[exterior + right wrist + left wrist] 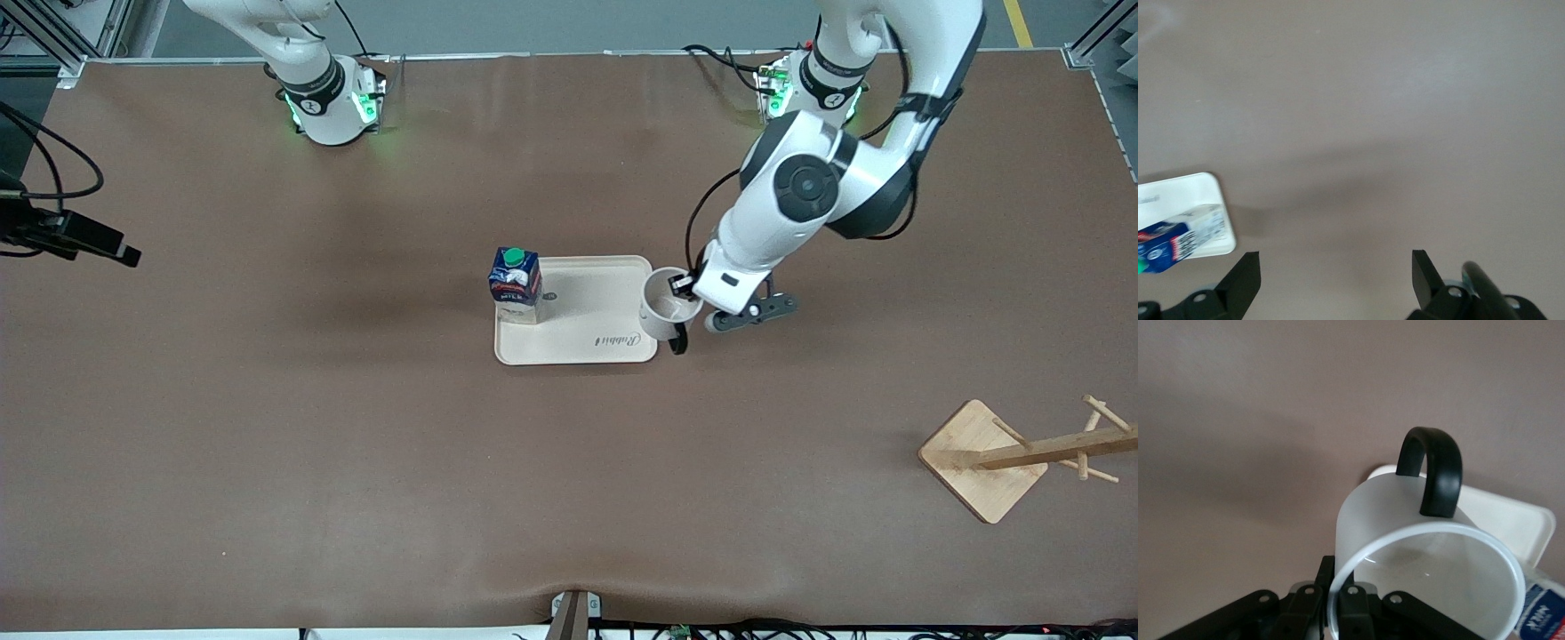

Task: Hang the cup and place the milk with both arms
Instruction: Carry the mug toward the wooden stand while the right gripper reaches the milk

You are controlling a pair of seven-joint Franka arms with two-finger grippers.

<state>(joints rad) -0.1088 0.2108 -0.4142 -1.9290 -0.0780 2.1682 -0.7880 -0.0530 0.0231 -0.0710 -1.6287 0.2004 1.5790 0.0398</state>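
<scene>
White mug with a black loop handle point(662, 311) is clamped in my left pincer point(686, 286) at the cream tray's point(578, 342) edge, unhung; blue milk carton point(515, 284) unmoved; right pincer point(1335, 280) waits apart.

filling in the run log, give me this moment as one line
left gripper: shut on cup rim, at tray edge | right gripper: open, waiting over table | milk: upright on tray | rack: bare

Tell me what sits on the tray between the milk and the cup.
Nothing: front view shows bare tray between milk and cup, which the left gripper holds.
</scene>
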